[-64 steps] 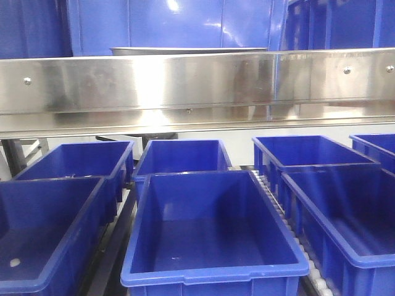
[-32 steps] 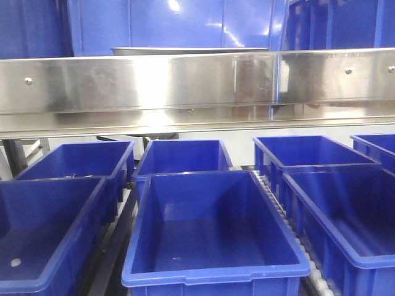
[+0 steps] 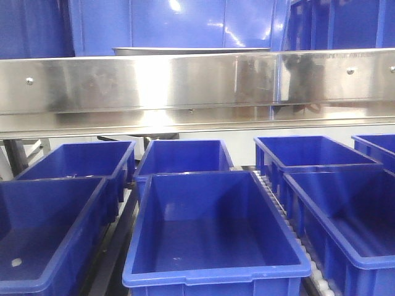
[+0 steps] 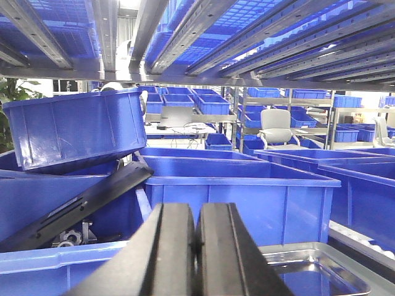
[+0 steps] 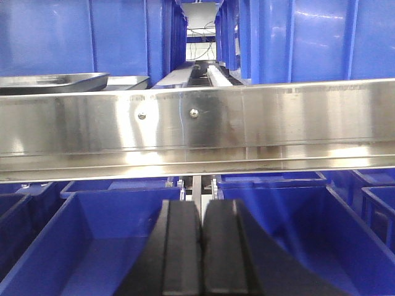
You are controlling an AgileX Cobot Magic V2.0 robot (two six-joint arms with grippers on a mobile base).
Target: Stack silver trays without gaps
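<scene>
In the front view only the thin rim of a silver tray (image 3: pixel 191 50) shows, above the steel rail (image 3: pixel 185 83). The right wrist view shows two silver trays side by side on the upper level at the far left, one (image 5: pixel 52 81) beside the other (image 5: pixel 126 81). My right gripper (image 5: pixel 201 206) is shut with nothing in it, below the rail and above the blue bins. My left gripper (image 4: pixel 196 211) is also shut and holds nothing. Another silver tray (image 4: pixel 321 269) lies low to its right, partly hidden behind its fingers.
Deep blue bins (image 3: pixel 213 228) fill the lower level in rows. The steel rail (image 5: pixel 197 129) with screws spans the right wrist view. A blue bin (image 4: pixel 80 126) sits tilted at the left, over a black slanted bar (image 4: pixel 80 203). Metal shelf rails (image 4: pixel 185 31) run overhead.
The whole front view has drifted a few pixels to the right. Nothing else has moved.
</scene>
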